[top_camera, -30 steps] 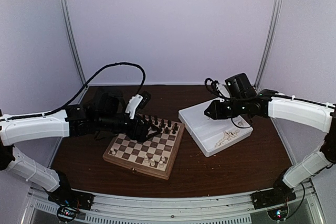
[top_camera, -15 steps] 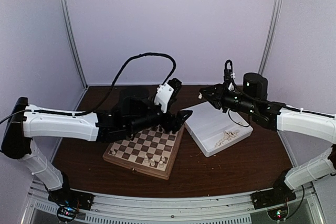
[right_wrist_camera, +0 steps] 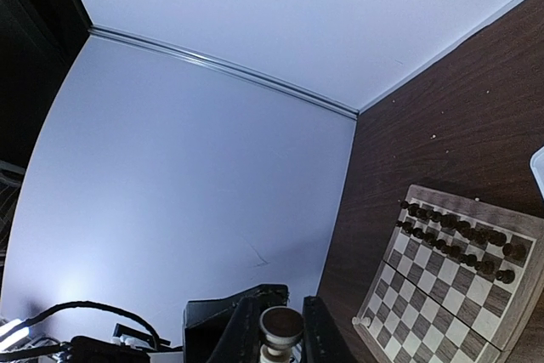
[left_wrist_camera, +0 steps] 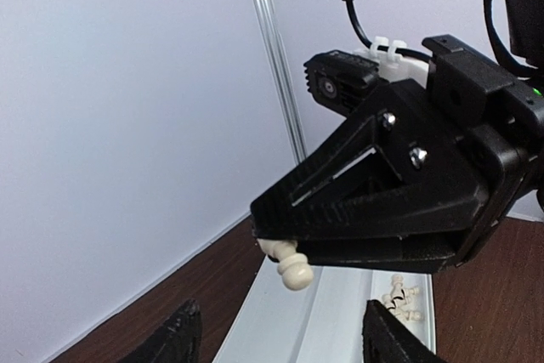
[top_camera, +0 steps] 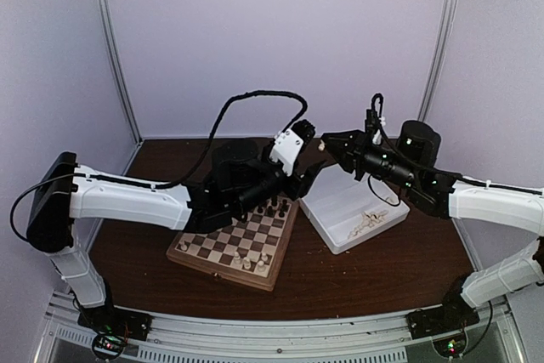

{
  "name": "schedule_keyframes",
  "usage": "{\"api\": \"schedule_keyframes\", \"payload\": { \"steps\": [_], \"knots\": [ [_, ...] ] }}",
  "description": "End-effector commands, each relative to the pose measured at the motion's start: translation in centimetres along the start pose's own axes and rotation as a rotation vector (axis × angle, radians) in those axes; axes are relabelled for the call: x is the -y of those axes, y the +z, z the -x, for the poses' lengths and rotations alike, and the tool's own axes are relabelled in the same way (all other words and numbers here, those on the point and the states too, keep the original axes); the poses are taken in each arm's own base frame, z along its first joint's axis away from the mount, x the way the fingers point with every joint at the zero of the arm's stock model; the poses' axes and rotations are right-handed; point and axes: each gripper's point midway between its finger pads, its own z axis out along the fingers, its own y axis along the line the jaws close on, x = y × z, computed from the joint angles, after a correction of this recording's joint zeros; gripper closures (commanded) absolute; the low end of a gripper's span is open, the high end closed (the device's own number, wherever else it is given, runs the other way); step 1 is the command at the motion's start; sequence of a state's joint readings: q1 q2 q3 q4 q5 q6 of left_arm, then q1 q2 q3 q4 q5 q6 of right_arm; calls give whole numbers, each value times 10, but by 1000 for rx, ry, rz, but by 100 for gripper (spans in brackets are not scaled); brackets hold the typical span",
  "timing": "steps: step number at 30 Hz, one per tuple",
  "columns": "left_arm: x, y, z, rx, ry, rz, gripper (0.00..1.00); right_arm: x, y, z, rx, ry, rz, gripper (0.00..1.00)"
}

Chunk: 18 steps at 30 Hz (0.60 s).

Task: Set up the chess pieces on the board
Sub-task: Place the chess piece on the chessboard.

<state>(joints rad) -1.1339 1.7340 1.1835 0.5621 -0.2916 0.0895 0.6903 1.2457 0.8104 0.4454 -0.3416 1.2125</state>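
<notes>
I judge the chess piece point(left_wrist_camera: 293, 271) light, slick: right gripper point(left_wrist_camera: 270, 240) jaws clamp it, left gripper point(left_wrist_camera: 285, 337) jaws apart; take its exposed head.

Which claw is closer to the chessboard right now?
Left. The left gripper hangs open by the chessboard's far right corner, next to the white tray. The right gripper is farther off, above the tray's far corner, pinching a cream chess piece.

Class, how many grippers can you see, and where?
2. The left gripper, open, is at the tray's left corner; the right gripper, raised facing it, pinches a cream chess piece.
</notes>
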Motion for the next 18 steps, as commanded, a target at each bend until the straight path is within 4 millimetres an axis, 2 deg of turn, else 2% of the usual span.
{"api": "schedule_keyframes", "payload": {
  "steps": [1, 7, 15, 18],
  "knots": [
    [-11, 5, 32, 111, -3, 54, 39, -9, -5, 0, 25, 12, 44, 85],
    [-8, 10, 31, 108, 4, 50, 57, -7, 0, -2, 19, 27, 61, 86],
    [-10, 11, 28, 108, 10, 63, 59, -10, 4, -4, 11, 36, 80, 86],
    [-11, 11, 29, 112, 15, 68, 62, -10, 6, -6, 5, 41, 85, 86]
  ]
}}
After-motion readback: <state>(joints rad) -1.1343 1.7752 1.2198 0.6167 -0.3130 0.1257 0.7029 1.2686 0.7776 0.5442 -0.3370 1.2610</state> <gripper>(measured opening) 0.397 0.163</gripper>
